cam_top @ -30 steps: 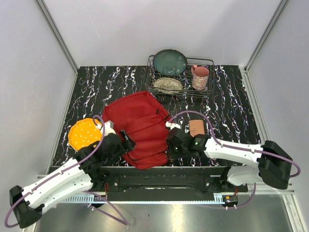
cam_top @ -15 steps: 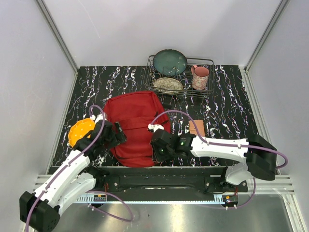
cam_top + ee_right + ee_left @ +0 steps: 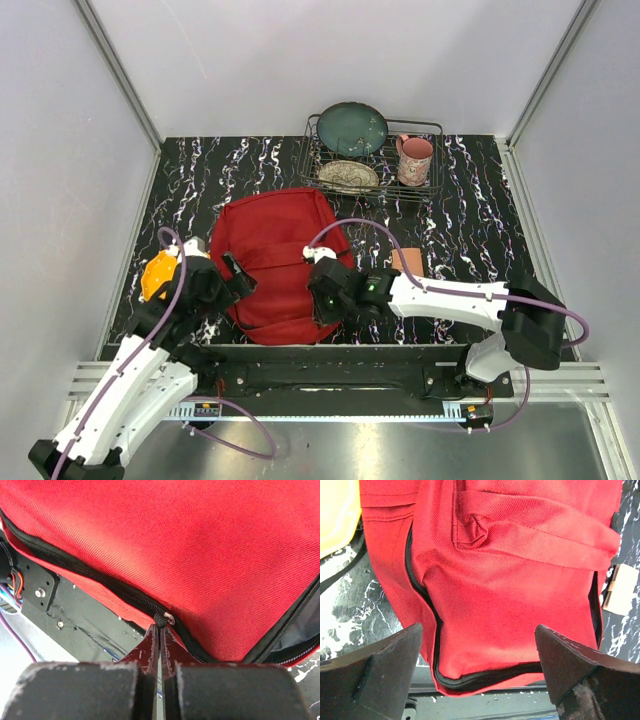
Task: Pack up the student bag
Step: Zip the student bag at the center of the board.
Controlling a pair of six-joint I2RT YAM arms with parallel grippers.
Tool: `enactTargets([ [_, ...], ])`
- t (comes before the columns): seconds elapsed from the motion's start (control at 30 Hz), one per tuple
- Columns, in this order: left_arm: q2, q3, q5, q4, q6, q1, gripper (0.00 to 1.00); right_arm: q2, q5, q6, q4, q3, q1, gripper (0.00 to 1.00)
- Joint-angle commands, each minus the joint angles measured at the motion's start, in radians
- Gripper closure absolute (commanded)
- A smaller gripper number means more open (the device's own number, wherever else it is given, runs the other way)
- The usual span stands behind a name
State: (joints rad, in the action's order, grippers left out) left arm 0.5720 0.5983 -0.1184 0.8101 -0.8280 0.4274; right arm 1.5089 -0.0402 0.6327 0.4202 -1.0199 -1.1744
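Note:
The student bag (image 3: 272,250) is a red backpack with black zippers, lying flat in the middle of the table with its near edge at the table's front. My right gripper (image 3: 320,303) is at that near edge, shut on the black zipper pull (image 3: 163,619). In the right wrist view the right gripper (image 3: 160,632) has its fingers pressed together around the pull tab. My left gripper (image 3: 232,288) stands open at the bag's left near corner. In the left wrist view the bag's zipped corner (image 3: 470,677) lies between the spread fingers (image 3: 375,670), untouched.
An orange disc (image 3: 157,276) lies left of the bag, partly under my left arm. A small tan card (image 3: 407,262) lies to the bag's right. At the back stands a wire rack (image 3: 436,128) with a teal bowl (image 3: 352,128), a patterned plate and a pink mug (image 3: 414,158).
My left gripper has stayed open at the bag's left near corner. My right gripper has slid left along the near edge with the zipper pull. The bag has settled flatter.

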Motion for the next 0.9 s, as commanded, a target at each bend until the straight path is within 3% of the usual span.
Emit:
enactTargets([
  [0.0,-0.060,0.063,-0.066,0.124,-0.118,0.008,0.01,-0.010,0.006,-0.033,-0.064,-0.023,0.045,1.00],
  [0.2,-0.110,0.018,-0.001,0.144,-0.169,0.025,0.01,-0.032,0.019,-0.050,-0.067,-0.002,0.076,1.00],
  [0.33,-0.097,-0.027,-0.026,0.138,-0.239,0.127,0.01,-0.036,0.020,-0.045,-0.069,0.014,0.093,1.00],
  [0.47,-0.035,-0.104,-0.026,-0.015,-0.325,0.220,0.01,-0.056,0.020,-0.030,-0.070,0.026,0.096,1.00],
  [0.63,0.147,-0.131,-0.084,-0.224,-0.333,0.352,0.03,-0.099,0.088,-0.018,-0.116,0.089,0.093,1.00],
  [0.67,0.161,-0.127,-0.098,-0.239,-0.321,0.361,0.06,-0.110,0.121,-0.019,-0.115,0.096,0.091,1.00],
  [0.83,0.219,-0.098,-0.087,-0.351,-0.179,0.369,0.56,-0.168,0.109,-0.016,-0.118,0.164,0.010,1.00],
  [0.87,0.229,-0.094,-0.078,-0.367,-0.154,0.370,0.62,-0.180,0.103,-0.014,-0.118,0.170,-0.022,1.00],
])
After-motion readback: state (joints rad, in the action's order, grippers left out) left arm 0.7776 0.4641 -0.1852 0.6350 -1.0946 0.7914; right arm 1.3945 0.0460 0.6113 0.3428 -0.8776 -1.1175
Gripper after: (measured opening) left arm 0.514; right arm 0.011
